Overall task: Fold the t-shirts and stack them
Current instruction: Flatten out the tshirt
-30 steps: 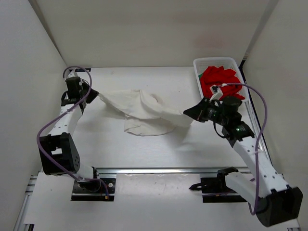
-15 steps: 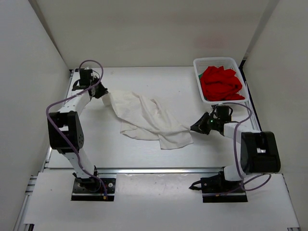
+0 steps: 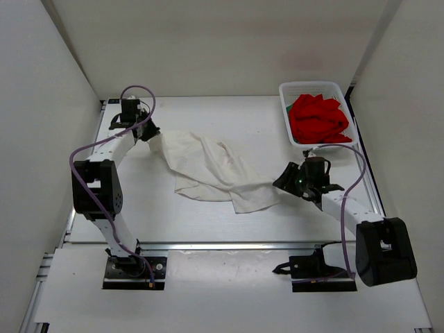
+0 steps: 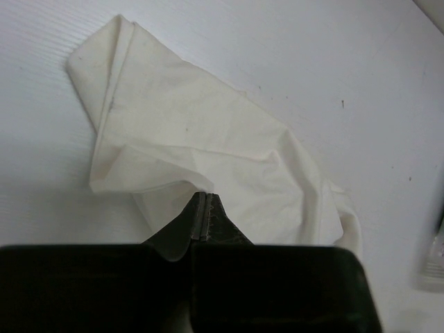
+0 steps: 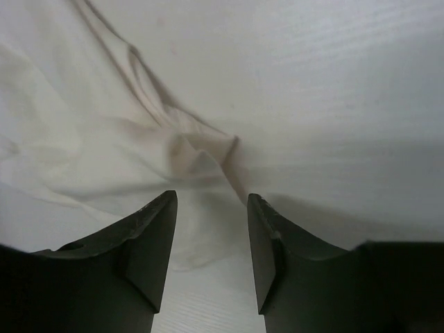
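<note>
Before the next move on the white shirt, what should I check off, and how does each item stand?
1. Left gripper pinching the white t-shirt: ok, shut on a fold.
2. Right gripper ready to grasp: ok, open over the cloth's edge.
3. The white t-shirt lying flat: not ok, rumpled and twisted.
4. Red t-shirt out of the way: ok, heaped in the basket.
5. Green t-shirt located: ok, in the basket under the red one.

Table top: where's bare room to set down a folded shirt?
Bare strip along the far edge, between the white t-shirt and back wall, left of the basket. Another in front, between shirt and rail. Crowded around the right gripper, near the basket.
</note>
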